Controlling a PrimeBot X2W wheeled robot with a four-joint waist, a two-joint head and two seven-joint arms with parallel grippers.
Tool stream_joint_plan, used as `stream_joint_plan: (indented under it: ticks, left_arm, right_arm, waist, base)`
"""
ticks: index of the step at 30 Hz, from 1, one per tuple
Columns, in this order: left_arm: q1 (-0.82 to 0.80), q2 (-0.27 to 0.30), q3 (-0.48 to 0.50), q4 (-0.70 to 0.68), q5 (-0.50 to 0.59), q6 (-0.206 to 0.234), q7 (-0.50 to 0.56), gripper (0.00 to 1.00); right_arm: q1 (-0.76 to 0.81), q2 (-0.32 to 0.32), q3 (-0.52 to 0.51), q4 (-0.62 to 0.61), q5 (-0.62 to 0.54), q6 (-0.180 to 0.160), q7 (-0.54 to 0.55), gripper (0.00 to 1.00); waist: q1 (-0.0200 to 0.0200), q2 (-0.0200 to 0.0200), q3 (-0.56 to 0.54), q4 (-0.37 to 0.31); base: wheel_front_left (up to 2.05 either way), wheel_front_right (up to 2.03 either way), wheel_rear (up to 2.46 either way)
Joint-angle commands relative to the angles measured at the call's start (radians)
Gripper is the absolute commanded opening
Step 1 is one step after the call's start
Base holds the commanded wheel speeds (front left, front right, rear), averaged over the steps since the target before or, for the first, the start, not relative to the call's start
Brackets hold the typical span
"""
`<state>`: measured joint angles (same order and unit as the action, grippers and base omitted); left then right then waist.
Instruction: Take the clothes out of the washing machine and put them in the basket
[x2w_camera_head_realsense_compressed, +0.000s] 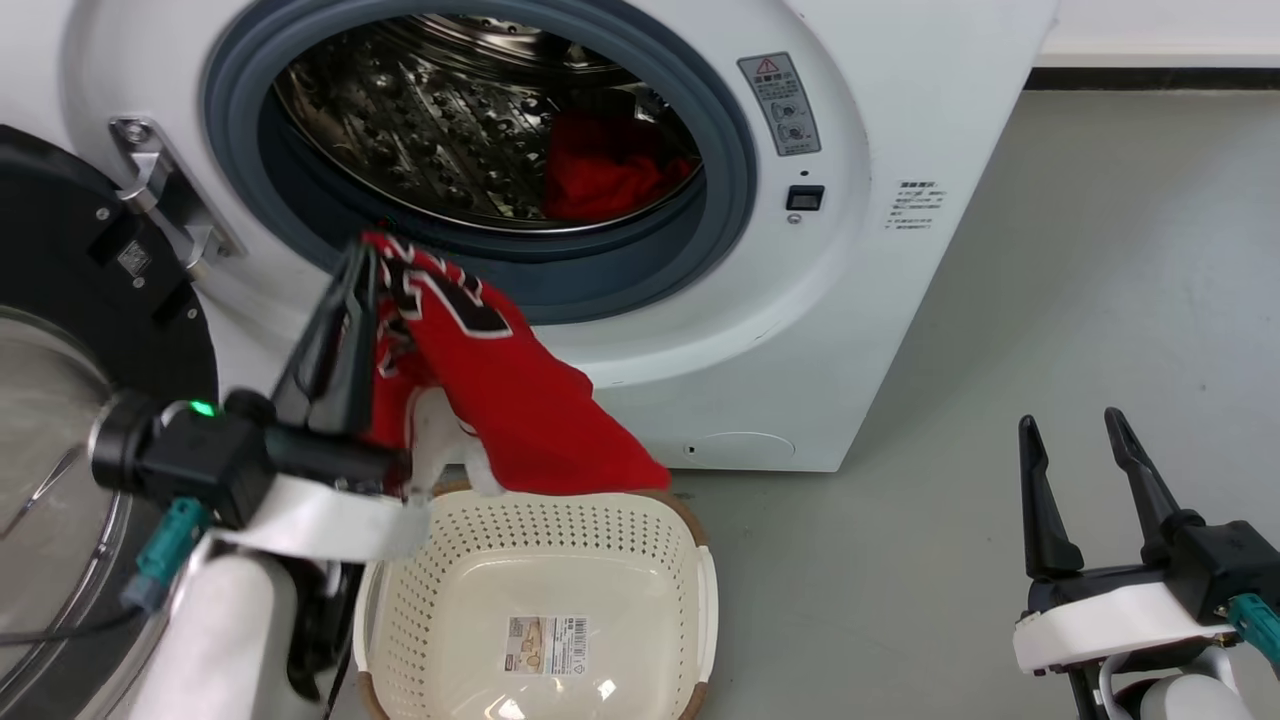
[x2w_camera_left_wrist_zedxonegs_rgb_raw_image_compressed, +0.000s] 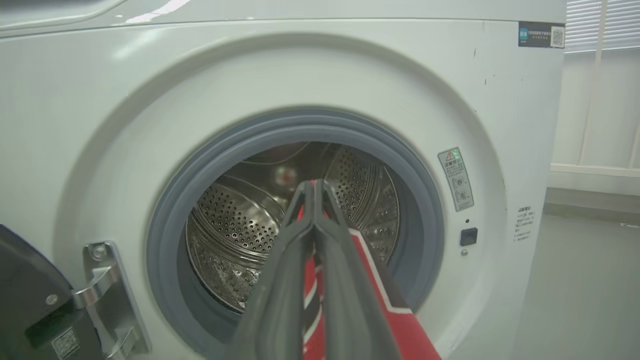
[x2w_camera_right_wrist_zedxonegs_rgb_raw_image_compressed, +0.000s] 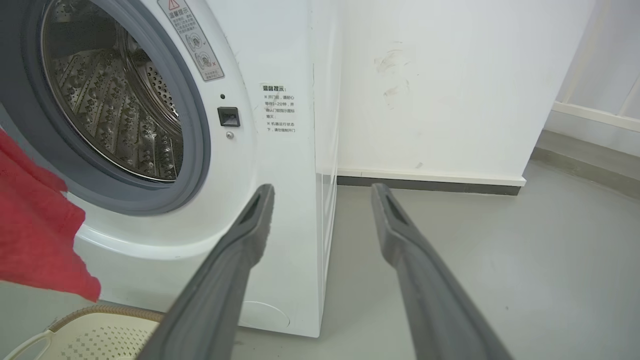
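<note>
My left gripper (x2w_camera_head_realsense_compressed: 362, 262) is shut on a red jersey (x2w_camera_head_realsense_compressed: 520, 400) with black white-edged numerals, held just outside the porthole of the white washing machine (x2w_camera_head_realsense_compressed: 900, 150). The jersey hangs down to the far rim of the cream basket (x2w_camera_head_realsense_compressed: 690, 580) on the floor below. In the left wrist view the closed left gripper (x2w_camera_left_wrist_zedxonegs_rgb_raw_image_compressed: 314, 186) pinches red fabric (x2w_camera_left_wrist_zedxonegs_rgb_raw_image_compressed: 395, 320) before the steel drum (x2w_camera_left_wrist_zedxonegs_rgb_raw_image_compressed: 235, 225). A second red garment (x2w_camera_head_realsense_compressed: 610, 170) lies inside the drum. My right gripper (x2w_camera_head_realsense_compressed: 1070, 425) stands open at the lower right, holding nothing; in its wrist view the right gripper (x2w_camera_right_wrist_zedxonegs_rgb_raw_image_compressed: 322, 192) faces the machine's side, with the jersey (x2w_camera_right_wrist_zedxonegs_rgb_raw_image_compressed: 35, 225) at the left edge.
The black-framed glass door (x2w_camera_head_realsense_compressed: 60, 400) is swung open at the left, beside my left arm. Grey floor (x2w_camera_head_realsense_compressed: 1050, 300) spreads to the right of the machine. A white wall with a dark skirting (x2w_camera_right_wrist_zedxonegs_rgb_raw_image_compressed: 430, 185) runs behind.
</note>
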<state>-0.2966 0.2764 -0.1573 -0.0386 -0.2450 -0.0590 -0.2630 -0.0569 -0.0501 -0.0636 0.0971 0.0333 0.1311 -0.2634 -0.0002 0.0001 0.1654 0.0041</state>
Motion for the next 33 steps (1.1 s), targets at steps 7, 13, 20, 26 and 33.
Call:
stream_joint_plan:
  ticks: [7, 13, 20, 26, 33]
  left_arm:
    - [0.113, -0.010, -0.027, 0.102, -0.016, -0.011, -0.003, 0.00]
    - [0.113, -0.015, -0.050, 0.228, -0.004, -0.024, -0.003, 0.00]
    - [0.030, -0.026, -0.087, 0.445, 0.026, -0.051, -0.003, 0.00]
    - [-0.075, -0.021, -0.118, 0.635, 0.058, -0.063, -0.003, 0.00]
    - [-0.218, 0.008, -0.175, 0.822, 0.098, -0.069, -0.003, 0.00]
  right_arm:
    - [0.007, 0.000, 0.001, -0.007, -0.012, -0.001, -0.002, 1.00]
    - [-0.013, 0.000, 0.002, -0.015, -0.020, -0.001, -0.002, 1.00]
    - [-0.051, 0.000, 0.002, -0.035, -0.027, -0.001, -0.002, 1.00]
    - [-0.090, 0.000, 0.010, -0.058, -0.029, -0.001, -0.002, 1.00]
    - [-0.126, 0.000, 0.001, -0.094, -0.009, -0.001, -0.002, 1.00]
  waist:
    - [0.0002, -0.0001, 0.029, 0.005]
    - [0.0002, -0.0001, 0.084, -0.003]
    - [0.0002, -0.0001, 0.209, -0.027]
    - [0.0002, -0.0001, 0.332, -0.063]
    - [0.0002, -0.0001, 0.488, -0.107]
  base:
    - [0.00, 0.00, 0.00]
    - [0.00, 0.00, 0.00]
    - [0.00, 0.00, 0.00]
    - [0.00, 0.00, 0.00]
    - [0.00, 0.00, 0.00]
